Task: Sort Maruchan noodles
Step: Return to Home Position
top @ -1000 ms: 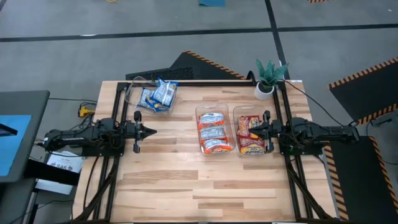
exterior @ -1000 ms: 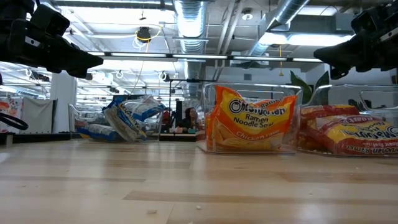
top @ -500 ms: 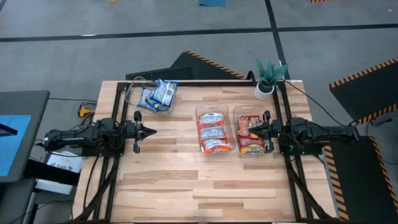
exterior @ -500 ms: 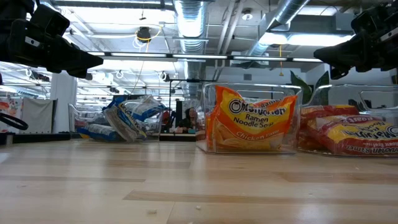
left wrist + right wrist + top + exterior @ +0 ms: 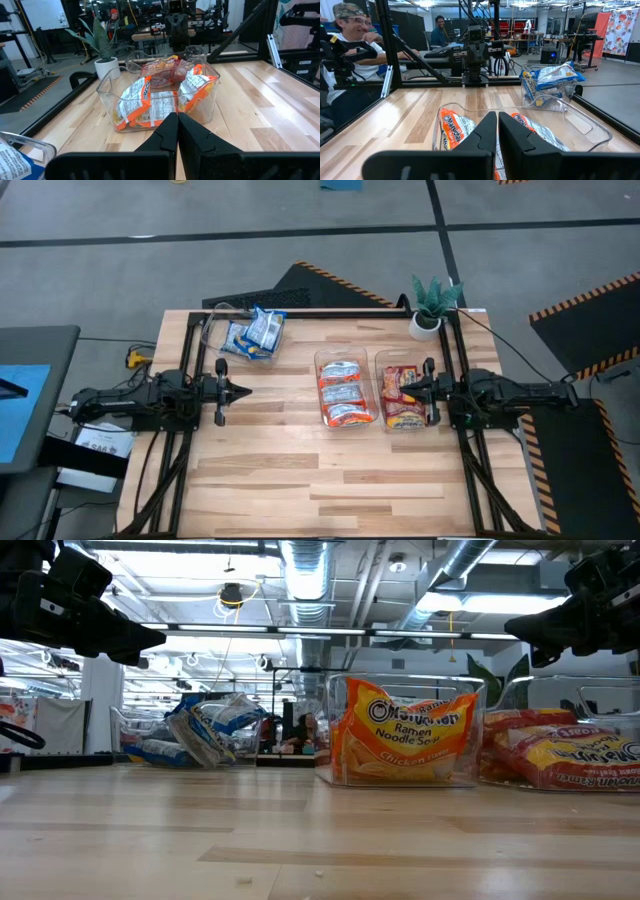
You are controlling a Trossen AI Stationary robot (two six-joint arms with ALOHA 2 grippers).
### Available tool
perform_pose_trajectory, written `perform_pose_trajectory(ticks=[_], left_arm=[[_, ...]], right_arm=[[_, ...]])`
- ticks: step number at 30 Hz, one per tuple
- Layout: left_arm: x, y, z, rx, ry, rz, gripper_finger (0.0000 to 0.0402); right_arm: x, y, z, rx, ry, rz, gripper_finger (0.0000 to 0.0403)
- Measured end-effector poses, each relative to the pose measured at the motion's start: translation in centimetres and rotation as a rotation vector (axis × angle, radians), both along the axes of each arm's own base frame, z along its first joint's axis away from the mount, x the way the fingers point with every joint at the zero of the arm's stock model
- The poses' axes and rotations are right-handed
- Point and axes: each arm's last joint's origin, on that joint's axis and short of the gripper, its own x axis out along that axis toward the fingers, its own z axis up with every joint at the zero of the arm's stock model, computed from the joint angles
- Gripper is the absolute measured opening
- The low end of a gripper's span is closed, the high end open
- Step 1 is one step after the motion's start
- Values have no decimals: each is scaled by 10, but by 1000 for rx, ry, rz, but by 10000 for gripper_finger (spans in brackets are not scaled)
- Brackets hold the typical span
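The matte black, jointed left arm [image 5: 150, 398] is showing at the frame's left edge, and the matching right arm [image 5: 510, 395] at its right. Each is tapering past a short crossbar to a pointed black tip: left gripper [image 5: 243, 390], right gripper [image 5: 412, 391]. Close up, the fingers [image 5: 167, 132] are appearing as smooth dark wedges.

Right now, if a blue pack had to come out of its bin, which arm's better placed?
Left, probably. The blue packs lie in the clear bin on the table's left half, near the left tool. The right tool hangs over the red packs, with the orange packs in between.
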Motion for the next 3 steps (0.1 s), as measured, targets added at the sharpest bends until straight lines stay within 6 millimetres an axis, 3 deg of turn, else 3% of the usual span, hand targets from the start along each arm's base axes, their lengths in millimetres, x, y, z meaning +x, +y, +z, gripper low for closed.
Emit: perform_pose_trajectory(ticks=[3], left_arm=[[0, 0, 0, 0, 0, 0, 0]], right_arm=[[0, 0, 0, 0, 0, 0, 43]])
